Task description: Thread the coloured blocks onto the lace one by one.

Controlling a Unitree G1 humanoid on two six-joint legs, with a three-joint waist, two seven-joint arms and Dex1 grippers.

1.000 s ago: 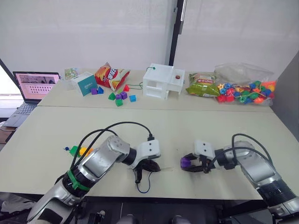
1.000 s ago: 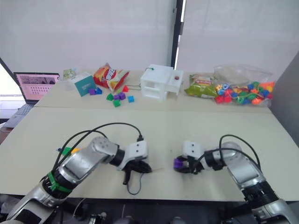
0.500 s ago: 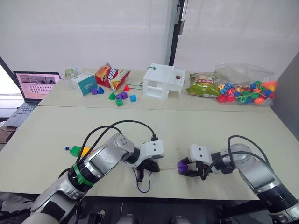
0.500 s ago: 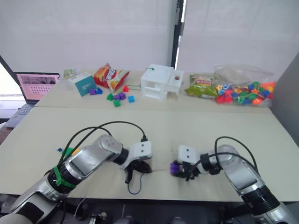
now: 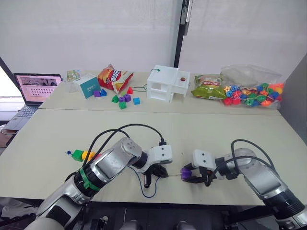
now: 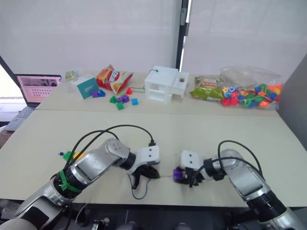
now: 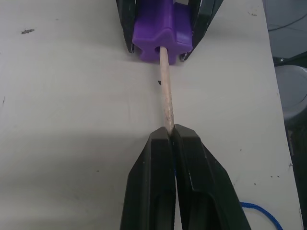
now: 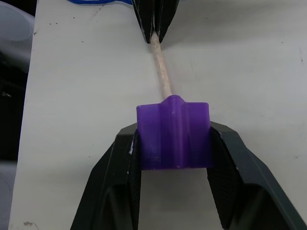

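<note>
Silver-grey arms with looping black cables end in white wrist boxes and black fingers; the left arm wears a green band.

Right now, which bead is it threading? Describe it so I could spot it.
Look at the near edge of the front table, between the two arms. The right hand grips a purple block, with the lace's pale stiff tip, pinched by the left hand, entering its hole.

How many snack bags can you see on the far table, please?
2: a red bag beside the teal box, and a green bag between the white house and the bead bag. Others may be hidden behind them.
</note>
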